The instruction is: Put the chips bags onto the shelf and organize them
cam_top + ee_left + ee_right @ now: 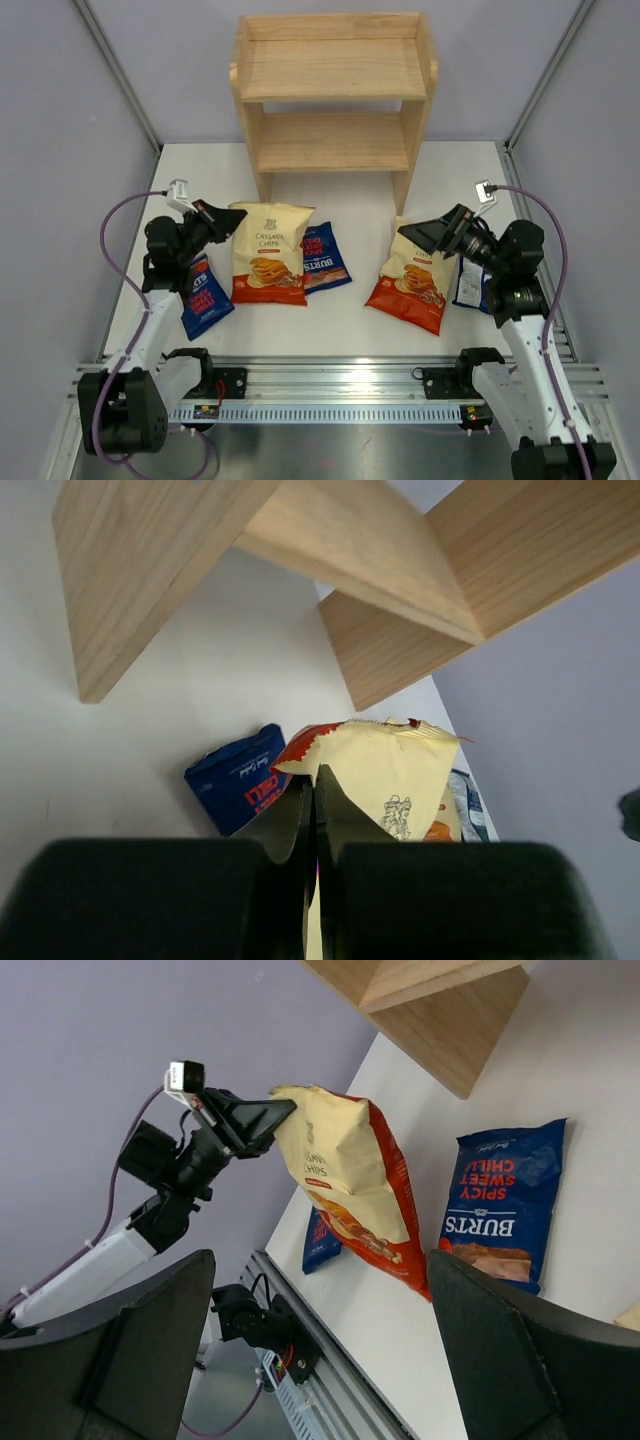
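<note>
Gripping the top edge of one Cassava Chips bag (268, 252), your left hand (232, 214) holds it tilted up from the bench (350, 312) before the shelf (330, 70); your right hand (410, 233) hangs released over the second Cassava Chips bag (408, 288).

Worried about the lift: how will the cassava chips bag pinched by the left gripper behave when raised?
Probably light: the left gripper props the Cassava Chips bag up by one top corner. It will likely swing or twist from that single pinch. Its glossy, puffy film could slip or crumple.
</note>
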